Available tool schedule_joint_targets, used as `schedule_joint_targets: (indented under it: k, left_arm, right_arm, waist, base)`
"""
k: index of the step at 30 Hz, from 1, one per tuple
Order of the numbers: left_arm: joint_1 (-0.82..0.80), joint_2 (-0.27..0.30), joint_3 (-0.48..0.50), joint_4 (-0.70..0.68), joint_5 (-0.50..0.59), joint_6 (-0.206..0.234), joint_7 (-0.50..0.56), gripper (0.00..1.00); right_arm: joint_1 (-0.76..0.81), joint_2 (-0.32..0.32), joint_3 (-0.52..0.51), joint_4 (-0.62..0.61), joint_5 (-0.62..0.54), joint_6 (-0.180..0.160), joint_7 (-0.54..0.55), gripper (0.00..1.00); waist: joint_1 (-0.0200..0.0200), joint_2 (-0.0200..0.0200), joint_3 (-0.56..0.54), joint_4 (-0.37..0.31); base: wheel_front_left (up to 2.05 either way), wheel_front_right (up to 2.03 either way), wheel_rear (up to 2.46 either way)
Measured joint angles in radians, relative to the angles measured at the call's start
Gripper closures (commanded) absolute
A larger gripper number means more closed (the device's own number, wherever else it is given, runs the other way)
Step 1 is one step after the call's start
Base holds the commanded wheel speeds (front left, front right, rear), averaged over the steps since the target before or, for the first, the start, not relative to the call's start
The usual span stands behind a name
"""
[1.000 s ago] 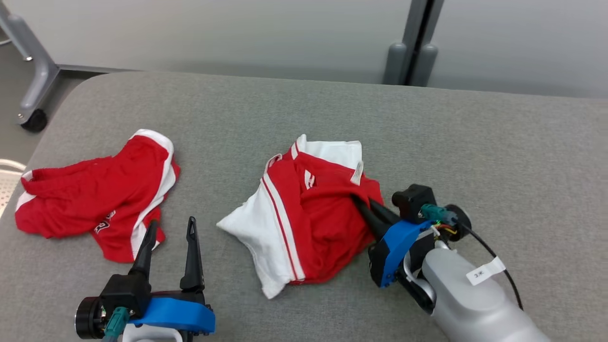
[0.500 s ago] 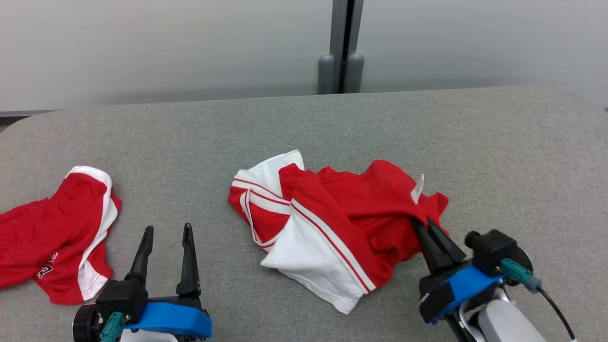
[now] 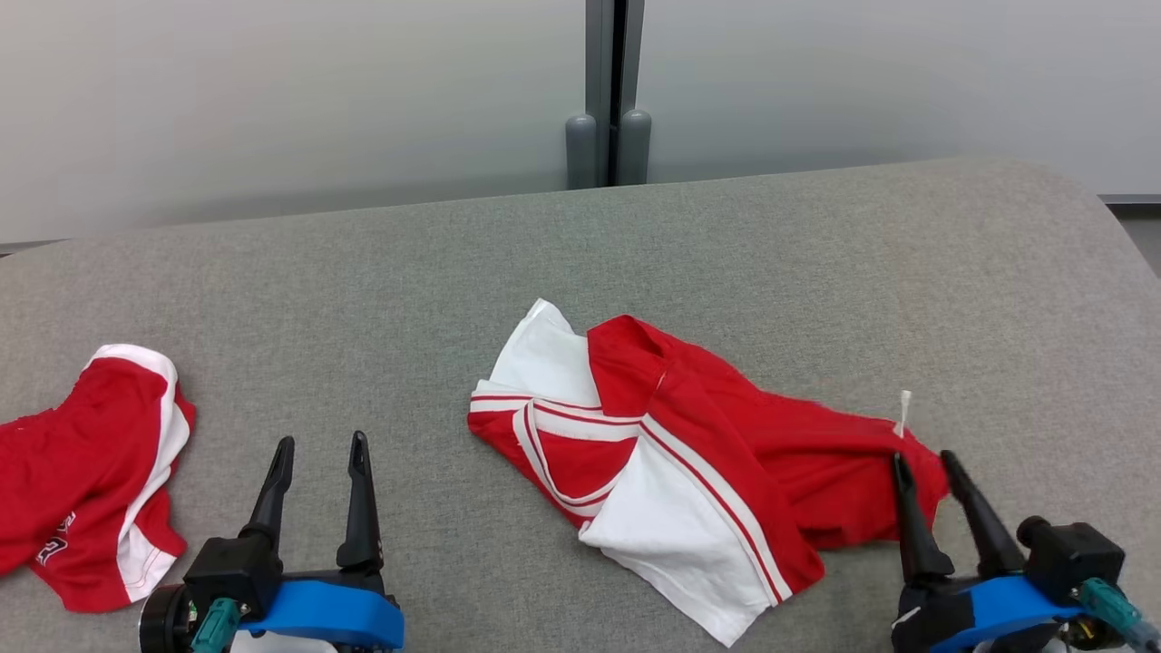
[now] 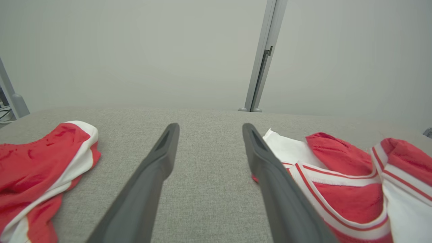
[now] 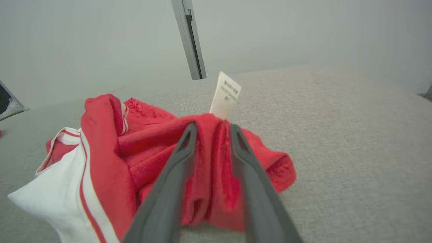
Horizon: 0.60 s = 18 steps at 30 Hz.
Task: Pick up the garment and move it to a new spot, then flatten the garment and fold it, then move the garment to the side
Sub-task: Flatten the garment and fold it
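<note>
The garment [image 3: 726, 435] is lying bunched on the table [image 3: 363, 272], looking soft, light and floppy; its corners seem best for grabbing. The right gripper [image 3: 923, 459] is sitting part open around its red edge, not pinching. The left gripper [image 3: 322, 440] is hanging wide open, empty.

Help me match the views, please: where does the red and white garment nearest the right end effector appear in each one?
Head view: the garment lies at the centre, reaching toward the lower right.
Left wrist view: the garment is low at the right edge.
Right wrist view: the garment spreads across the left and centre.
Shared landmark: the upright grey post at the back.
</note>
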Motion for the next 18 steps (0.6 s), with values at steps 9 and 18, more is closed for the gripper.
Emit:
schedule_joint_targets:
  k: [9, 18]
  left_arm:
    - [0.007, 0.0, 0.01, 0.006, 0.01, -0.011, 0.0, 0.0]
    - [0.007, 0.0, 0.01, 0.007, 0.018, -0.017, 0.0, 0.0]
  right_arm:
    - [-0.001, 0.025, -0.054, -0.186, -0.037, 0.0, -0.001, 0.0]
    - [0.022, 0.033, 0.02, -0.287, -0.099, 0.0, -0.001, 0.0]
  waist:
    - [-0.0001, -0.0001, -0.017, -0.003]
    - [0.0, 0.0, -0.016, 0.009]
  base:
    - [0.0, 0.0, 0.0]
    - [0.0, 0.0, 0.0]
